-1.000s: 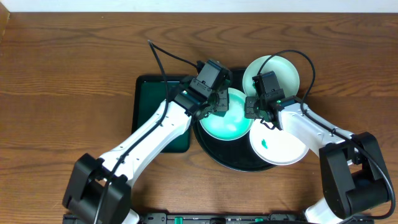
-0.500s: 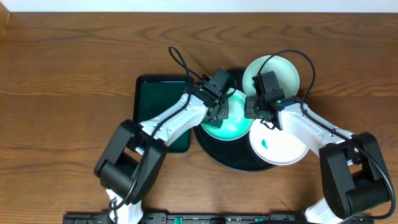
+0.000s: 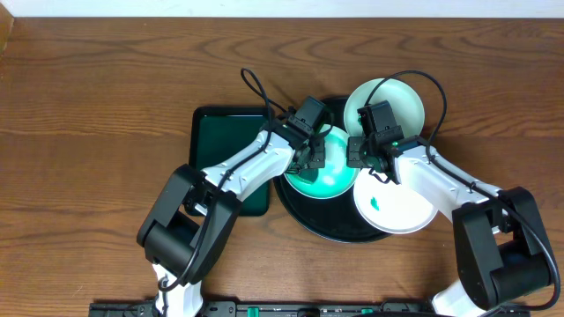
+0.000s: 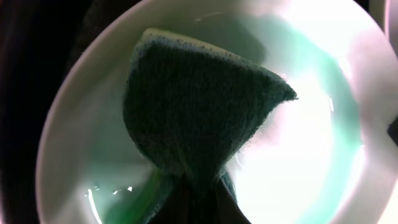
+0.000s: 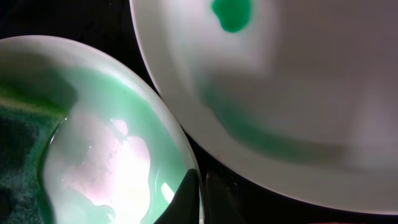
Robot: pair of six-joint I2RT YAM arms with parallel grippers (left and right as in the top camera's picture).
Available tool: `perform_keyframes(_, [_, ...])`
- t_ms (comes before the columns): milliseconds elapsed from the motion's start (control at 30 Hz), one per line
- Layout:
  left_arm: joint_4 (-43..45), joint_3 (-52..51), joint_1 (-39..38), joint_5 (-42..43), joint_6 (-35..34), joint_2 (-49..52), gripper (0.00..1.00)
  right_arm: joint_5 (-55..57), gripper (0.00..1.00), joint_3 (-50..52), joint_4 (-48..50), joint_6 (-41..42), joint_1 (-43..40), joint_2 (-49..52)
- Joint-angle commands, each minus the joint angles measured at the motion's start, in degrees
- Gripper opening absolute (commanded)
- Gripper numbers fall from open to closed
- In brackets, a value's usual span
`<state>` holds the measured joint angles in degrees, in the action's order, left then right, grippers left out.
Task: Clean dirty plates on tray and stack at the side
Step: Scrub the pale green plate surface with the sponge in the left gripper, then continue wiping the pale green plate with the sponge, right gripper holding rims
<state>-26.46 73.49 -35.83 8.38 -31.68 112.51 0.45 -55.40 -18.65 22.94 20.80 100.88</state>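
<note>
While my left gripper [image 3: 315, 158] is clamped on a dark green sponge [image 4: 199, 112] pressed into the middle plate [image 3: 337, 180], my right gripper [image 3: 361, 160] pinches that plate's rim. I count three plates: this one on the black tray [image 3: 304, 216], and the far plate [image 3: 401, 99] and near plate [image 3: 401, 210] overlapping its edge. One green tray [image 3: 216, 141] lies beside it on the brown wooden table [image 3: 88, 132].

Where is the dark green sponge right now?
In the left wrist view, the sponge sits inside the plate, held by the left end effector. From overhead, that plate lies on the left part of the black tray.
</note>
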Motion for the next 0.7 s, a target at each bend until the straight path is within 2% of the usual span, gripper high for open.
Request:
perform_keyframes(0, [0.8, -0.7, -1.2, 12.5, -0.1, 2.4, 0.07, -2.0, 0.01, 0.1, 0.0, -0.3, 0.3, 0.5])
perform_keyframes(100, [2.1, -0.3, -1.2, 15.2, -0.1, 0.3, 0.08, -2.0, 0.01, 0.1, 0.1, -0.3, 0.3, 0.5])
perform_keyframes(267, [3.1, 0.3, -1.2, 14.3, 0.0, -7.0, 0.08, -2.0, 0.01, 0.1, 0.0, -0.3, 0.3, 0.5])
perform_keyframes(433, [3.0, 0.3, -1.2, 8.1, 0.2, -11.9, 0.08, -2.0, 0.01, 0.1, 0.0, -0.3, 0.3, 0.5])
perform_keyframes(667, [0.8, 0.1, -1.2, -1.0, 1.3, -12.5, 0.08, -2.0, 0.01, 0.1, 0.0, -0.3, 0.3, 0.5])
